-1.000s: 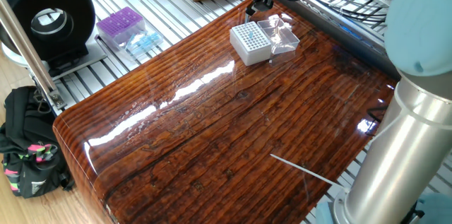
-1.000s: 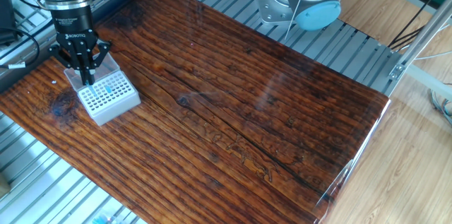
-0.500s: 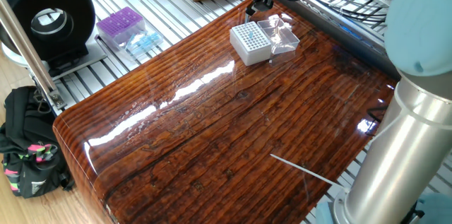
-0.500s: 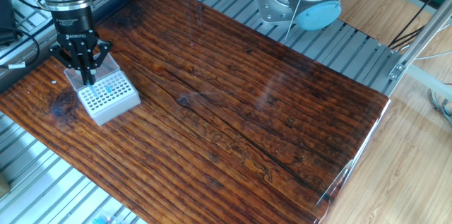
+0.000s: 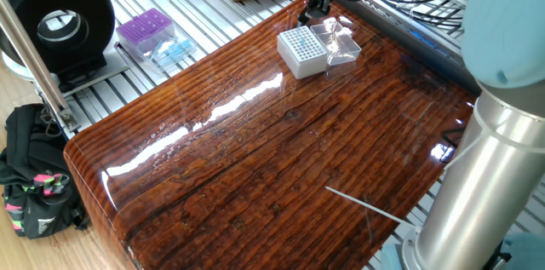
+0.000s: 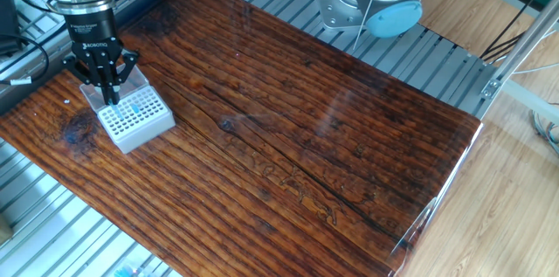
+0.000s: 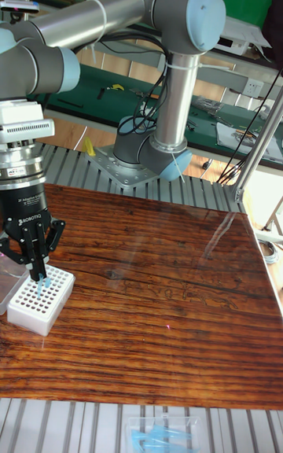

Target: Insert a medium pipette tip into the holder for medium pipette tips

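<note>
The hand [image 7: 38, 274], fingers pinched narrow on a medium pipette tip [image 7: 42, 285], hangs right over the white holder [image 7: 39, 301] on the table [image 7: 157, 303].

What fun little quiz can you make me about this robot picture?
1. True or false: the gripper is right above the white holder.
2. What does the holder stand on? A: wooden table; B: metal slats; C: purple box.
3. Fill in: the clear lid lies ____ beside the holder.

Key: 1 true. 2 A. 3 open.
</note>
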`<state>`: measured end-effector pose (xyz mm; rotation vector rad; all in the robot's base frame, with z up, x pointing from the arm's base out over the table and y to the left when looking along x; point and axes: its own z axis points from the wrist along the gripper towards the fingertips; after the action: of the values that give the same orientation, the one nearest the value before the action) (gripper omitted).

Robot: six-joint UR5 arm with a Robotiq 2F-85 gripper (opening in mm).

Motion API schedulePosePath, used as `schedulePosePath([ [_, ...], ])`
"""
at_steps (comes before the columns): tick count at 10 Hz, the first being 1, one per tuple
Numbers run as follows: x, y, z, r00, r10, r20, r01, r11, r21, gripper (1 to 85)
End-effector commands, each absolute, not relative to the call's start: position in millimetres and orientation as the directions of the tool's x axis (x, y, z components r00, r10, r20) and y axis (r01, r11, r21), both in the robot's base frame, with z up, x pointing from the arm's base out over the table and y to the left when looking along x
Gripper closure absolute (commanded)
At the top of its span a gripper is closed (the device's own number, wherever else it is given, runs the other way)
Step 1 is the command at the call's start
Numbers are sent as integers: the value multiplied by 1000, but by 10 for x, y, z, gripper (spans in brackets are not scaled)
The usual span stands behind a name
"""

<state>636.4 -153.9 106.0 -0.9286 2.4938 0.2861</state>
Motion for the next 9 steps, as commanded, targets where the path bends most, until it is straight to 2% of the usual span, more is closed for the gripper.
schedulePosePath([
  [1,6385,-1531,1094,-667,-555,-496,-655,755,37,847],
  [9,6384,-1537,1037,-655,-579,-486,-675,737,32,843],
])
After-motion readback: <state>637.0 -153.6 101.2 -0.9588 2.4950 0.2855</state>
